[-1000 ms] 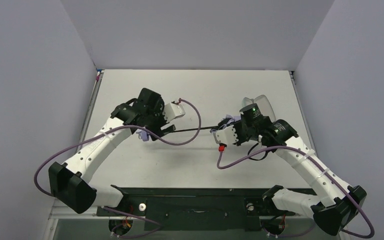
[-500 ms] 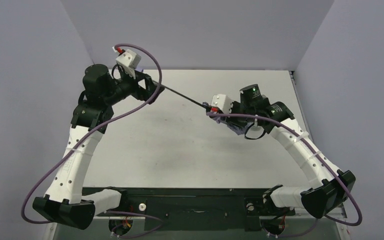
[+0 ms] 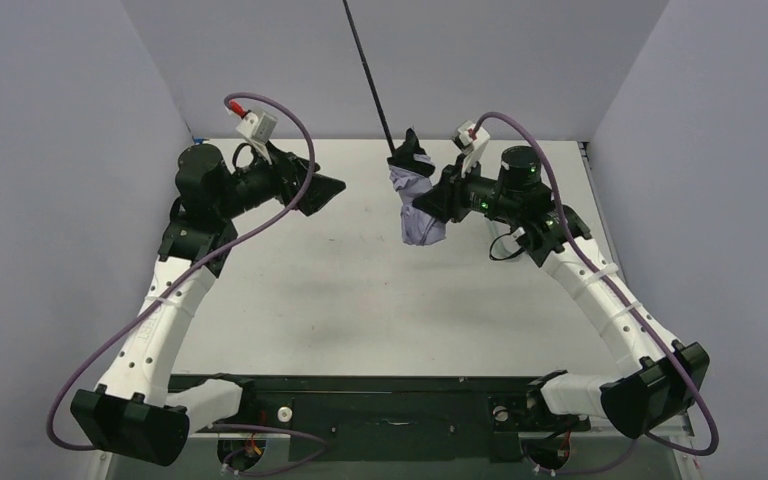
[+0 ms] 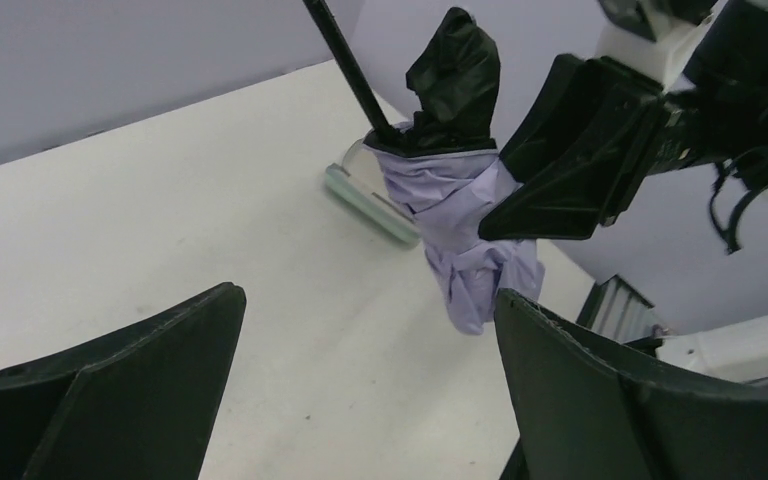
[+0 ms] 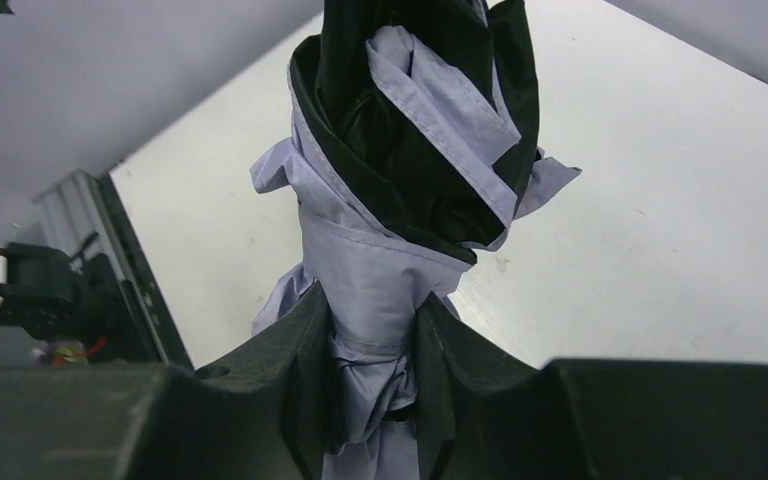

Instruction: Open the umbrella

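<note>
You had the umbrella [image 3: 417,205] lifted off the counter [image 3: 340,290], over its far half and a little right of its middle. The canopy was not spread. It hung as a crumpled bundle, with lavender cloth below and the black underside puffed out at the upper end. From that black end the thin shaft [image 3: 368,75] ran up and slightly left, over the counter's far edge and out of the top of the overhead view. I could not see the handle in any view.

Your right tool [image 3: 428,205] was partly closed and gripping the bundle. In the right wrist view its two fingers [image 5: 305,340] pressed in from either side on the narrow lavender waist of the cloth, with the black folds bulging above them. The right arm reached in over the counter's right side.

Your left tool [image 4: 365,300] stood fully spread with nothing between its fingers. It was raised over the far left part of the counter with its opening turned toward the bundle, well apart from it and touching nothing.

A pale green case [image 4: 365,205] lay flat on the counter toward its right side. In the left wrist view it sat just behind the hanging cloth, which partly hid it.
</note>
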Controlling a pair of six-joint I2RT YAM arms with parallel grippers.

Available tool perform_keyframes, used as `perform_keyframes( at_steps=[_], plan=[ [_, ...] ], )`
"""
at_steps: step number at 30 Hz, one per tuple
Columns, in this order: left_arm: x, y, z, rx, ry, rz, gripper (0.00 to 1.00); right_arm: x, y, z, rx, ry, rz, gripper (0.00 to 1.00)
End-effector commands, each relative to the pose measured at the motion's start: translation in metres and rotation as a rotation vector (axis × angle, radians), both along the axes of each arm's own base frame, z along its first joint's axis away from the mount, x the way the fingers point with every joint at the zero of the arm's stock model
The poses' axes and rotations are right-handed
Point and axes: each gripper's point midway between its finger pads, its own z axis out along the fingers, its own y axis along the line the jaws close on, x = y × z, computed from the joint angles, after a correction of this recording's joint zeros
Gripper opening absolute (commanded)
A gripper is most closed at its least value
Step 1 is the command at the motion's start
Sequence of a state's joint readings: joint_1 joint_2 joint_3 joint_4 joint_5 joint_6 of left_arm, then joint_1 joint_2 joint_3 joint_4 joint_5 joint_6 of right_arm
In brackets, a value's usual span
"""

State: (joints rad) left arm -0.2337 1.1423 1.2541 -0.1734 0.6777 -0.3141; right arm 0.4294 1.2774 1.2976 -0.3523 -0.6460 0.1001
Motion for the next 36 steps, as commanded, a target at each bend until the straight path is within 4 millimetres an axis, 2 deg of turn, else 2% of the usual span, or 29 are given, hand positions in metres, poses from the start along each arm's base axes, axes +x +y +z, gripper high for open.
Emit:
perform_keyframes(
  at_steps=[1, 5, 8, 11, 15, 16, 17, 18, 19, 20, 21, 24, 25, 26, 27, 28, 29, 30, 32, 33, 34, 35, 36],
  plan=[
    [-0.009, -0.018, 0.060, -0.269, -0.016, -0.107, 0.95, -0.016, 0.022, 0.091, 0.321, -0.129, 0.057, 0.00],
    [-0.013, -0.032, 0.075, -0.386, 0.000, -0.169, 0.97, -0.023, 0.031, 0.098, 0.359, -0.127, 0.080, 0.00],
    [-0.013, -0.044, 0.080, -0.397, -0.001, -0.192, 0.98, -0.027, 0.036, 0.104, 0.381, -0.130, 0.082, 0.00],
    [-0.004, -0.052, 0.071, -0.384, 0.029, -0.167, 0.97, -0.031, 0.041, 0.110, 0.385, -0.143, 0.072, 0.00],
    [0.011, -0.061, 0.060, -0.344, 0.063, -0.085, 0.99, -0.027, 0.040, 0.115, 0.371, -0.168, -0.036, 0.00],
    [0.018, -0.061, 0.056, -0.324, 0.071, -0.046, 1.00, -0.034, 0.044, 0.117, 0.361, -0.177, -0.033, 0.00],
    [0.018, -0.065, 0.055, -0.317, 0.076, -0.044, 0.97, -0.031, 0.043, 0.114, 0.331, -0.201, -0.064, 0.00],
    [0.023, -0.067, 0.053, -0.310, 0.083, -0.029, 0.95, -0.039, 0.048, 0.111, 0.313, -0.198, -0.056, 0.00],
    [0.022, -0.071, 0.052, -0.308, 0.091, -0.030, 0.90, -0.036, 0.045, 0.111, 0.295, -0.216, -0.092, 0.00],
    [0.026, -0.073, 0.049, -0.310, 0.106, -0.022, 0.87, -0.041, 0.049, 0.109, 0.288, -0.213, -0.087, 0.00],
    [0.024, -0.076, 0.048, -0.313, 0.116, -0.038, 0.75, -0.038, 0.048, 0.108, 0.283, -0.215, -0.107, 0.00],
    [0.021, -0.083, 0.050, -0.345, 0.122, -0.095, 0.49, -0.040, 0.050, 0.108, 0.281, -0.214, -0.111, 0.04],
    [0.019, -0.085, 0.047, -0.345, 0.126, -0.116, 0.33, -0.040, 0.049, 0.109, 0.281, -0.216, -0.114, 0.07],
    [0.017, -0.085, 0.053, -0.362, 0.111, -0.134, 0.25, -0.040, 0.048, 0.110, 0.280, -0.218, -0.116, 0.11],
    [0.013, -0.085, 0.051, -0.362, 0.115, -0.159, 0.11, -0.041, 0.047, 0.113, 0.280, -0.227, -0.112, 0.25],
    [0.009, -0.085, 0.054, -0.377, 0.112, -0.194, 0.02, -0.045, 0.047, 0.115, 0.275, -0.234, -0.088, 0.41],
    [0.005, -0.085, 0.062, -0.403, 0.104, -0.221, 0.00, -0.046, 0.041, 0.119, 0.267, -0.239, -0.085, 0.49],
    [0.001, -0.083, 0.063, -0.405, 0.105, -0.258, 0.00, -0.051, 0.040, 0.121, 0.263, -0.242, -0.049, 0.63],
    [-0.011, -0.081, 0.073, -0.424, 0.088, -0.328, 0.00, -0.050, 0.021, 0.131, 0.277, -0.231, -0.031, 0.76],
    [-0.016, -0.081, 0.077, -0.431, 0.076, -0.355, 0.00, -0.061, 0.021, 0.137, 0.305, -0.204, 0.036, 0.78],
    [-0.024, -0.081, 0.080, -0.423, 0.058, -0.395, 0.00, -0.054, 0.012, 0.139, 0.312, -0.193, 0.025, 0.81],
    [-0.027, -0.082, 0.081, -0.429, 0.073, -0.417, 0.00, -0.063, 0.013, 0.145, 0.333, -0.169, 0.077, 0.82],
    [-0.034, -0.083, 0.085, -0.425, 0.064, -0.457, 0.00, -0.059, 0.011, 0.146, 0.334, -0.160, 0.083, 0.82]
  ],
)
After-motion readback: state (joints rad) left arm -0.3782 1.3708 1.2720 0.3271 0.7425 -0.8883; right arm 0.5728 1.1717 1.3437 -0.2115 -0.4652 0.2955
